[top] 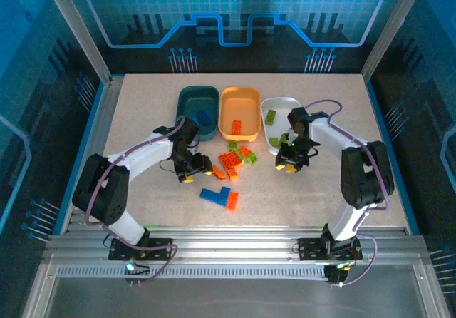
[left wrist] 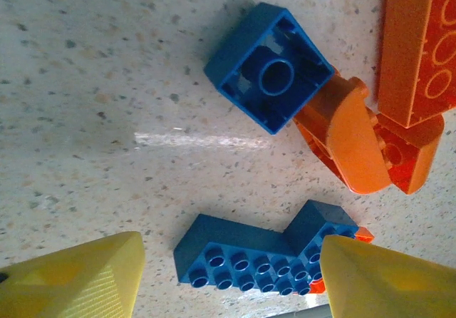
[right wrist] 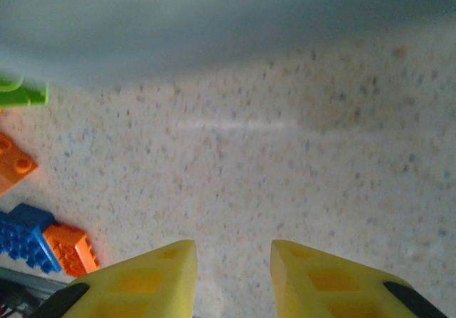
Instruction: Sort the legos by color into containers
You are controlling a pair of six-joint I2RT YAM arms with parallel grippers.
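**Left gripper** [top: 197,174]: the jaws stand wide open, low over the speckled surface [left wrist: 85,83], gripping nothing. Its yellow fingers [left wrist: 78,275] are clear of a long blue brick [left wrist: 239,254] that lies studs-up on the robot's near side of them. One finger overlaps the end of that brick in the left wrist view. Ahead of this gripper lies a square blue brick [left wrist: 269,67], hollow side up; a cluster of orange bricks [left wrist: 356,140] touches its right-hand side.

**Right gripper** [top: 288,165]: the jaws are nearly together with a narrow gap left between them; bare surface shows through the gap, and nothing is held. The white tub [top: 285,108] stands directly ahead of this gripper, with its wall blurred in the right wrist view. On the side of this gripper towards the left arm lie a lime green brick [right wrist: 21,93], an orange plate [right wrist: 14,162] and a blue-and-orange pair [right wrist: 43,243], all resting on the surface.

**Containers, top view:**
- The teal tub [top: 187,103] stands beyond the left gripper; a blue brick lies in it.
- The orange tub [top: 239,104] sits just beside the teal tub, between it and the white tub; it holds an orange brick.
- The white tub holds lime green bricks.
- The loose pile of bricks [top: 235,160] lies between the two grippers, near the tubs' front edges.
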